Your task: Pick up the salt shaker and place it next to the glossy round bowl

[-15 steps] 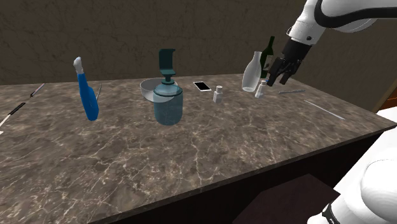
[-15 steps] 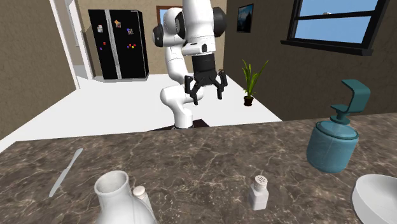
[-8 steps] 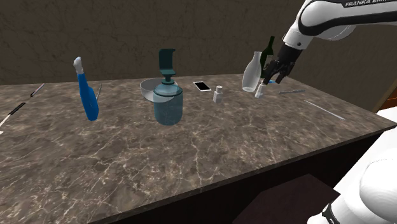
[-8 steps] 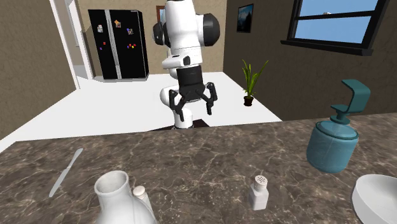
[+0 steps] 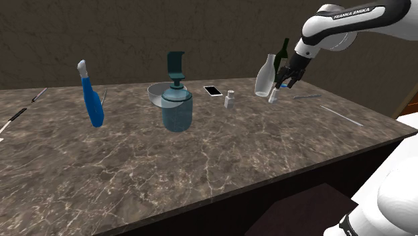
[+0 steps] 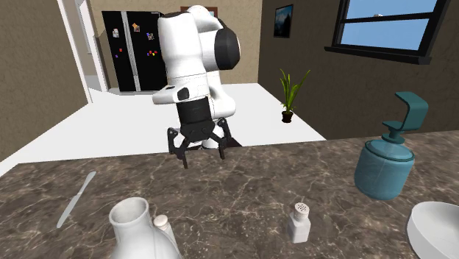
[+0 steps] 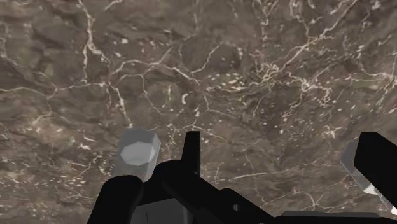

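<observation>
Lowering at the countertop's point(image 5: 201, 167) far edge, gripper point(image 5: 284, 82) has closed in on the shaker point(image 5: 273, 96) beside the white bottle point(image 5: 265, 77). Fingers apart and empty, so the grasp looks next.

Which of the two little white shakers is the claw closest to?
The shaker beside the white bottle, near the gripper; the other shaker stands apart.

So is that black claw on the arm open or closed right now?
Open. The gripper hangs over the dark veined counter with its two fingers spread apart and nothing between them.
</observation>
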Controlling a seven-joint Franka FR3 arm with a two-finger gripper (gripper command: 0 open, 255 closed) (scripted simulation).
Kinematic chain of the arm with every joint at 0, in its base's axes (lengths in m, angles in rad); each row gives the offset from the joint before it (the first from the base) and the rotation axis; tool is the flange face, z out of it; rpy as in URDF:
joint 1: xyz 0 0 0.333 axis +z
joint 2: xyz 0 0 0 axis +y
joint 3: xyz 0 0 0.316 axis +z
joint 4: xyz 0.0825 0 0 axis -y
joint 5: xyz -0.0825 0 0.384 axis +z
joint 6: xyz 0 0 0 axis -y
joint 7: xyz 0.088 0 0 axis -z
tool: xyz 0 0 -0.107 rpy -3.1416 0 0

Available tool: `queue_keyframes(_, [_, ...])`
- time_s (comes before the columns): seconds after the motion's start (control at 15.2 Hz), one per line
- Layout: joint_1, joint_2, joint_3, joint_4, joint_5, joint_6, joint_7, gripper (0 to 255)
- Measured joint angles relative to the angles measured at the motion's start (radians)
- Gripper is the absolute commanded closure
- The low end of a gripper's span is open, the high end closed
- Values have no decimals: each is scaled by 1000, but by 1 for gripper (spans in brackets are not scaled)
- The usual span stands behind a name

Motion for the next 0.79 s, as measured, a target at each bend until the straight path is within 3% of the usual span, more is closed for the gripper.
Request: queue_keyframes(0.79, [-83, 386, -112, 297, 222, 55, -215, 0])
